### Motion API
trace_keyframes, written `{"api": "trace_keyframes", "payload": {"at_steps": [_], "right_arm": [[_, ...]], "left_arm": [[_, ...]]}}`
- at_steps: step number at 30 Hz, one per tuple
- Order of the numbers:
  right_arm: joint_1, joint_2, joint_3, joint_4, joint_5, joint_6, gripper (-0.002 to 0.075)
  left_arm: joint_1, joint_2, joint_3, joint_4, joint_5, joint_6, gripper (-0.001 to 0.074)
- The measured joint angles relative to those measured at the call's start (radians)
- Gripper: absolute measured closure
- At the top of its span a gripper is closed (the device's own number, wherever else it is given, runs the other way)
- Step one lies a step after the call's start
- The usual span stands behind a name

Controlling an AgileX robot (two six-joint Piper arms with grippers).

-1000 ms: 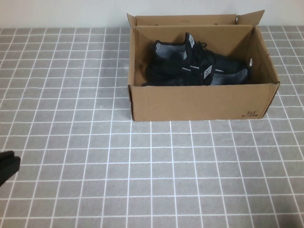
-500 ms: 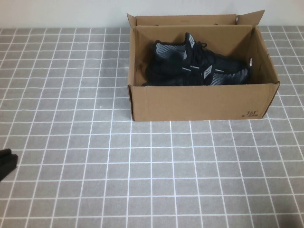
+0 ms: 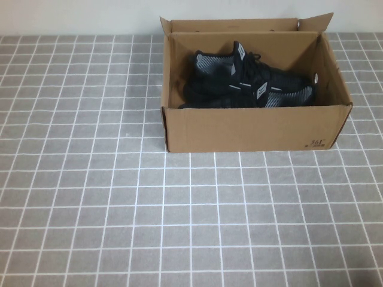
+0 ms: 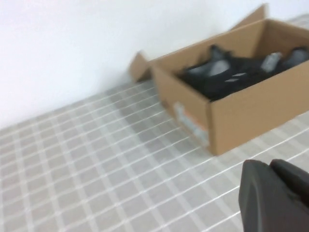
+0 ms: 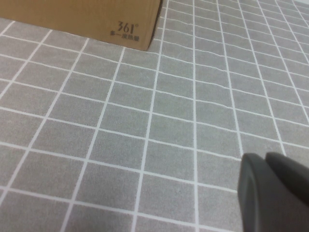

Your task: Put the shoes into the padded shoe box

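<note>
The brown cardboard shoe box stands open at the back middle of the table. Both black knit sneakers lie inside it side by side, with grey-white lining and heel tabs showing. Neither gripper shows in the high view. In the left wrist view my left gripper is shut and empty, high over the table and well away from the box and the shoes. In the right wrist view my right gripper is shut and empty, near the box's printed corner.
The table is covered by a grey cloth with a white grid. A white wall runs behind the box. The box's flaps stand up at the back.
The dark tip of my left gripper at the high view's left edge has slid out of the picture. The box and shoes have not moved.
</note>
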Motion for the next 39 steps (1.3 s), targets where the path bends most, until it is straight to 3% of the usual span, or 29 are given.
{"api": "trace_keyframes", "payload": {"at_steps": [10, 16, 23, 29, 39], "right_arm": [[0.000, 0.000, 0.000, 0.000, 0.000, 0.000, 0.0734], [0.000, 0.000, 0.000, -0.002, 0.000, 0.000, 0.0734], [0.000, 0.000, 0.000, -0.002, 0.000, 0.000, 0.0734], [0.000, 0.000, 0.000, -0.002, 0.000, 0.000, 0.0734], [0.000, 0.000, 0.000, -0.002, 0.000, 0.000, 0.0734]], "left_arm": [[0.275, -0.200, 0.264, -0.017, -0.014, 0.000, 0.0735], [0.389, -0.261, 0.341, -0.090, -0.133, 0.004, 0.0735], [0.396, -0.265, 0.520, -0.193, -0.315, -0.048, 0.0735], [0.396, -0.265, 0.624, -0.175, -0.268, -0.189, 0.0735], [0.400, -0.265, 0.626, -0.161, -0.260, -0.205, 0.0735]]}}
